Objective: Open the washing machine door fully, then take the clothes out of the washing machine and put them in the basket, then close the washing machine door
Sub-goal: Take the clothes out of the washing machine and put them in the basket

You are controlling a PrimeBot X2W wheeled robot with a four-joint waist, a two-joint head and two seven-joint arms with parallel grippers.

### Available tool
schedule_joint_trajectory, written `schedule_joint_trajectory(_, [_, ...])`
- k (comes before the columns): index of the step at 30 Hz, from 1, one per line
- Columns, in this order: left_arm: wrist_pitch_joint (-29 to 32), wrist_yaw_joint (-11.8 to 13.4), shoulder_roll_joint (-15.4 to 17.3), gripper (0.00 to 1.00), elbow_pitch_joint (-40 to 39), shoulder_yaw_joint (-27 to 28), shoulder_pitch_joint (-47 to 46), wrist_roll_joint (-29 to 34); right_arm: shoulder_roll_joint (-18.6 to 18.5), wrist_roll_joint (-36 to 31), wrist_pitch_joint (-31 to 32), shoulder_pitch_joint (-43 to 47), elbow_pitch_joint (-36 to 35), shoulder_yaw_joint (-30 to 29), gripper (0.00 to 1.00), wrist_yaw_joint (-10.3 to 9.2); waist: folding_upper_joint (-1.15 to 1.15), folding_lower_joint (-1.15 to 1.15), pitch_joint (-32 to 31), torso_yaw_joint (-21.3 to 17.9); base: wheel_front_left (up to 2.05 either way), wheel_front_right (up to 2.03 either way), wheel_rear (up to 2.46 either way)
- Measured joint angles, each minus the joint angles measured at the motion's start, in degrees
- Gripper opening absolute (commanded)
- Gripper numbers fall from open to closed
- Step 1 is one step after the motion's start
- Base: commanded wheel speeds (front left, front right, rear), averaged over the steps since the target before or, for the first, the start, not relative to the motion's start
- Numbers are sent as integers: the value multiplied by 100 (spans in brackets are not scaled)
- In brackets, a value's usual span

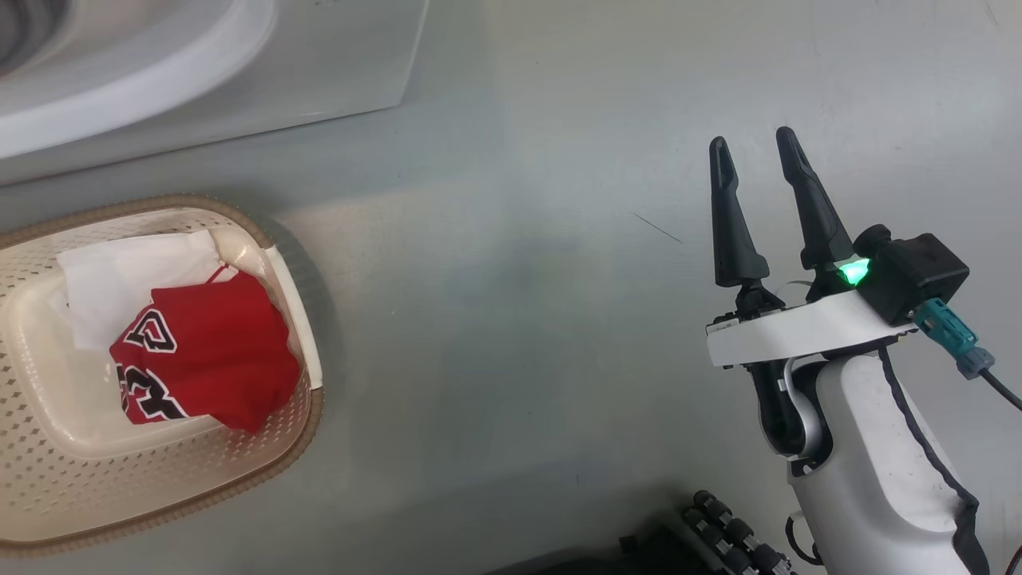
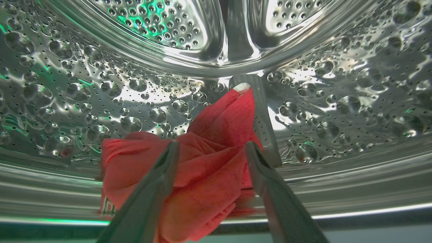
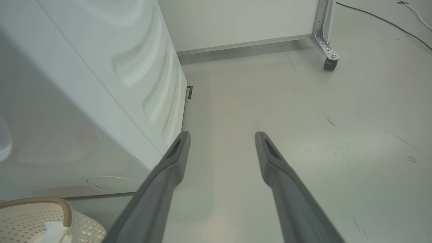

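Cream perforated plastic with a brown woven-look rim: the basket (image 1: 318, 415) stands on the grey floor (image 1: 519, 319) at the far left of the head view, close in front of the white washing machine (image 1: 239, 88). Inside it lie a white cloth (image 1: 120, 279) and, partly on top of that, a red jersey (image 1: 215, 343) with black-and-white number print, bunched against the right-hand wall.

Left wrist view: the left gripper (image 2: 212, 144) is inside the steel drum (image 2: 67, 101). Its two fingers are spread wide, one on each side of a crumpled red garment (image 2: 209, 168) lying on the drum floor against a paddle rib (image 2: 260, 114). The cloth is not pinched. Cannot tell whether the fingers touch it.

Further right, bare floor. The right gripper (image 1: 752, 140) hovers over it, well apart from the basket, fingers parted and empty, with a green light lit at its base.

Right wrist view: the same fingers are spread over bare floor. The machine's side panel is to their left, and a round filter cover (image 3: 113, 182) sits low on the front. A castor (image 3: 329, 64) on a metal leg is at upper right, with a dark cable (image 3: 388, 23) beyond it.
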Motion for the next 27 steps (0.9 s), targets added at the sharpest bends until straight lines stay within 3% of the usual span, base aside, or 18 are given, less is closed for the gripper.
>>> schedule_joint_trajectory(11, [699,140,427,100,410,7,-430,224,0,91,0,-77,7,123,100,-49,0,0,252,-149,0,0,0])
schedule_joint_trajectory(26, [1312,157,446,100,709,-176,-745,271,0,169,0,-108,46,211,100,-93,0,-1,385,-204,0,0,0])
schedule_joint_trajectory(27, [1330,157,446,91,730,-177,-771,276,0,192,0,-118,48,216,100,-93,0,0,387,-205,0,0,0])
